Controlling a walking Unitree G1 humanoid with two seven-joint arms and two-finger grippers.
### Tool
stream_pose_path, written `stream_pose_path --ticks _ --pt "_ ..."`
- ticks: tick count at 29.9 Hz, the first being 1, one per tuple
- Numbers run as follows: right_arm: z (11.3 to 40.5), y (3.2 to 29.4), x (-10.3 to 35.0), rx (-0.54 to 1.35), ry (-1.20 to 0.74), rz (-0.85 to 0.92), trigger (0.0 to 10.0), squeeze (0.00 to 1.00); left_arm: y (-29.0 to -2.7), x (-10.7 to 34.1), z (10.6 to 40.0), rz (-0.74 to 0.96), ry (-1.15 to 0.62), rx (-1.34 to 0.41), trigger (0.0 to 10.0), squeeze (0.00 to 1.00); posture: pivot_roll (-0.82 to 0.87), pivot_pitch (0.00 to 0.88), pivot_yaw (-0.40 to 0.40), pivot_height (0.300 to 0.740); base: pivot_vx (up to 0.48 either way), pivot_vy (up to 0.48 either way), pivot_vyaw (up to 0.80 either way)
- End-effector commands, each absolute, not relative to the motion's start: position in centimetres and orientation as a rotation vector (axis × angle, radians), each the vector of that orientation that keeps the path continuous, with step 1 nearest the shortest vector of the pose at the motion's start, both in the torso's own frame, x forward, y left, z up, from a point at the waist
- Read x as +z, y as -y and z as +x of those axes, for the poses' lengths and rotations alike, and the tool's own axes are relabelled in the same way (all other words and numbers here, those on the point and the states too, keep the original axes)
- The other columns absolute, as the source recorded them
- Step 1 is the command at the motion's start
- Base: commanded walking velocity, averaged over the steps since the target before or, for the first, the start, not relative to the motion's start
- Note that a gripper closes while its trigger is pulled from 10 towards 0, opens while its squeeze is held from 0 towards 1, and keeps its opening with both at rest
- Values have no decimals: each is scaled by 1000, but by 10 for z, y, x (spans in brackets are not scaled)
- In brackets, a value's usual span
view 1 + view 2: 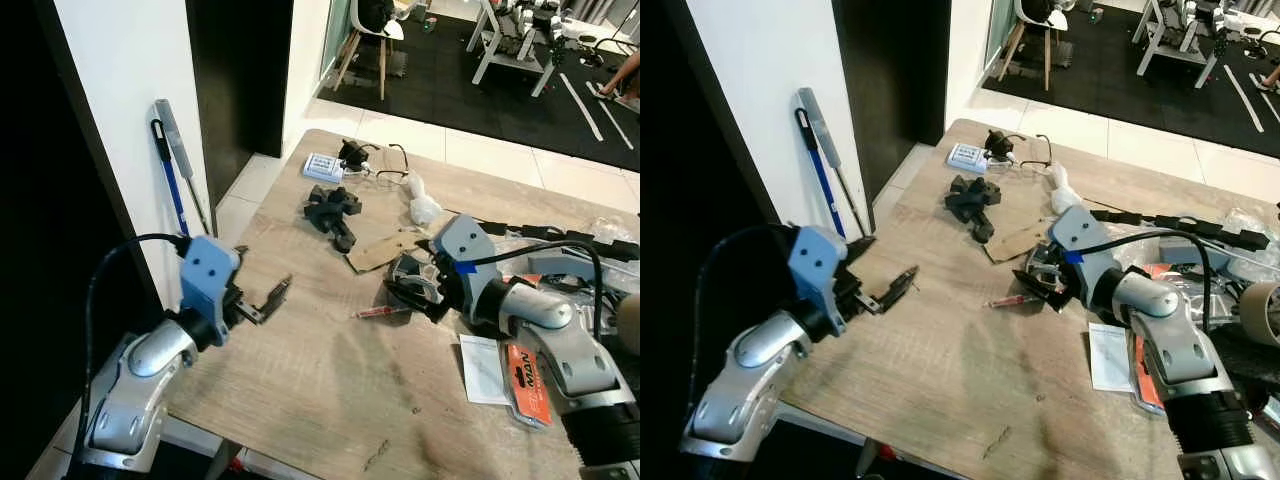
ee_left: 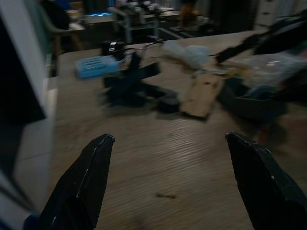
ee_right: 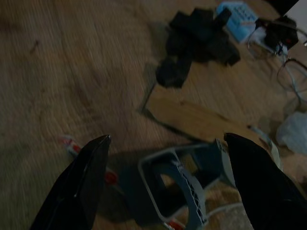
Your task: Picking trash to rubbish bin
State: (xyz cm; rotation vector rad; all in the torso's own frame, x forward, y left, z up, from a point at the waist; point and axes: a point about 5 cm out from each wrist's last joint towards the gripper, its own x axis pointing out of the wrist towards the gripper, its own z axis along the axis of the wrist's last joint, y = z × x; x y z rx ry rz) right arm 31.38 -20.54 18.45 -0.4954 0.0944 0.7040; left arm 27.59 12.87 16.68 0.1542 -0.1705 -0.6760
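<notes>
On the wooden table [image 1: 320, 380] lie a brown cardboard scrap [image 1: 385, 250], a clump of black foam pieces [image 1: 333, 210], a white crumpled bag [image 1: 422, 205] and a small red-and-white wrapper [image 1: 380, 313]. My right gripper [image 1: 412, 297] is open, low over a grey plastic frame [image 3: 187, 182] beside the cardboard [image 3: 201, 120]; the wrapper [image 3: 72, 143] lies by one finger. My left gripper [image 1: 272, 302] is open above bare wood near the table's left edge, pointing toward the black pieces [image 2: 134, 81] and holding nothing.
A blue power strip [image 1: 322, 166] with cables sits at the far end. Papers and an orange pack [image 1: 520, 375] lie at the right, with black gear and a tape roll [image 1: 1265, 310]. Mop handles [image 1: 175, 170] lean on the white wall to the left.
</notes>
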Motion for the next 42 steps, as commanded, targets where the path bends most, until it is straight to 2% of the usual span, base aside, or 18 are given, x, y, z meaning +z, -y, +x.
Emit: stream_pose_path --ticks 1,2,3,8,23,32,39,42 --pt "313 209 177 708 -146 -501 10000 1000 -125 164 272 152 151 -706 10000 0 -48 126 -69 740 0 0 0" --pt "313 210 173 716 -173 -476 10000 94 -125 163 272 152 150 -706 10000 0 -48 124 -69 740 0 0 0" --pt "313 210 170 724 -185 -468 10000 0 -124 163 272 151 150 -707 10000 0 -45 122 -70 740 0 0 0" --pt "312 209 159 748 -231 -466 10000 0 -124 163 271 151 145 -719 10000 0 -43 118 -72 740 0 0 0" --pt "309 205 136 791 -334 -301 10000 0 -121 161 267 151 130 -748 10000 0 -34 98 -71 740 0 0 0" --pt "310 207 142 794 -332 -336 10000 0 -124 162 269 151 130 -732 10000 0 -32 102 -69 740 0 0 0" --pt "313 216 161 779 -308 -457 10000 0 -128 163 271 156 128 -697 10000 0 -34 109 -69 740 0 0 0" --pt "315 217 166 766 -291 -454 10000 0 -130 163 272 158 130 -682 10000 0 -36 110 -68 740 0 0 0"
